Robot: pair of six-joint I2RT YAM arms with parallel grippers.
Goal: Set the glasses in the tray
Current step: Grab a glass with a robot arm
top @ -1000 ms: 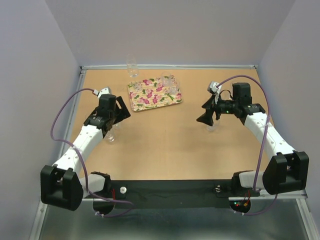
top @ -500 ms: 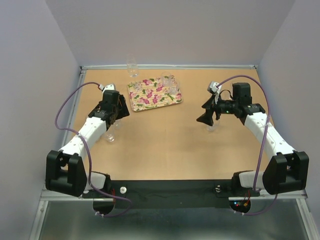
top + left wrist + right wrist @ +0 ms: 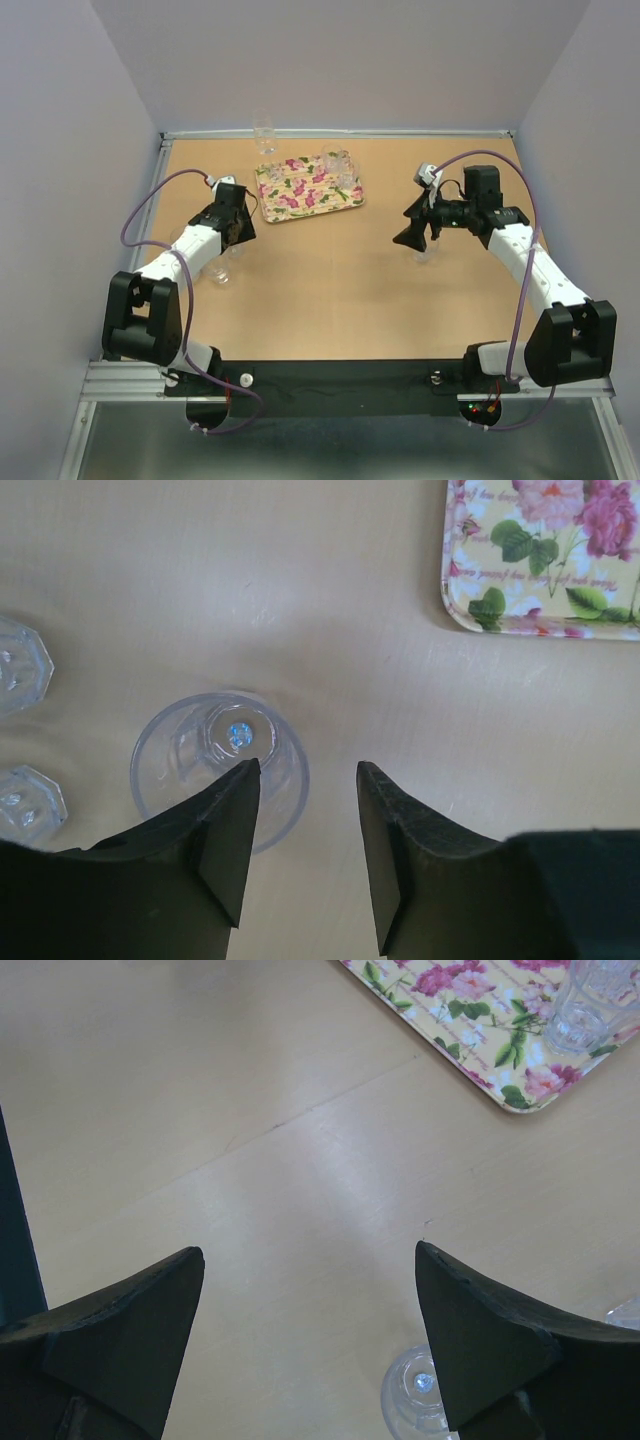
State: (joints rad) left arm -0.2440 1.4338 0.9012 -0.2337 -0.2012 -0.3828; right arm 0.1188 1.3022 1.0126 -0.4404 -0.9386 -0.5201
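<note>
Tumblers (image 3: 200,745) stand mouth-up; tray (image 3: 300,190) lies long axis crosswise.
Near the tray, left gripper (image 3: 308,770) sits narrowly parted beside one; right gripper (image 3: 308,1250) gapes wide.

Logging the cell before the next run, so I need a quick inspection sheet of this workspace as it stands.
Surface: tan tabletop, no spills seen.
Job's things: floral tray holds at least one glass; a tumbler and a second tumbler stand off the tray.
Clutter: nothing seen.
Grippers: left claw open, above the first tumbler, not gripping; right claw open, empty.
Cables: purple cables loop along both arms.
Surroundings: pale walls on three sides.
</note>
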